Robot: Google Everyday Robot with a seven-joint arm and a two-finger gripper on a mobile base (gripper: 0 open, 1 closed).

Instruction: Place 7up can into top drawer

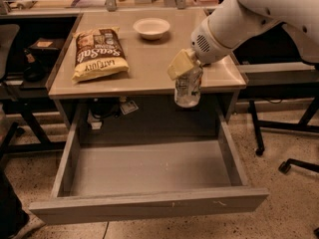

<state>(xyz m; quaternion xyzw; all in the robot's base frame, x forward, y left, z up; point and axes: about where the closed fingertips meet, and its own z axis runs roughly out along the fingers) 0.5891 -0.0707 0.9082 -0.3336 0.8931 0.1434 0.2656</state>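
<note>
The 7up can (188,87), silvery-grey with pale mottled print, hangs upright in my gripper (185,68), held by its top. It is in the air just past the table's front edge, above the back right part of the open top drawer (149,168). The drawer is pulled fully out; its plain grey inside holds a dark cable and small white items at the back left. The gripper's cream fingers (179,63) are shut on the can, and the white arm reaches in from the upper right.
On the beige table (144,59) lie a chip bag (99,53) at the left and a small white bowl (151,28) at the back. Chair legs (279,133) stand on the floor at the right. Dark furniture stands at the left.
</note>
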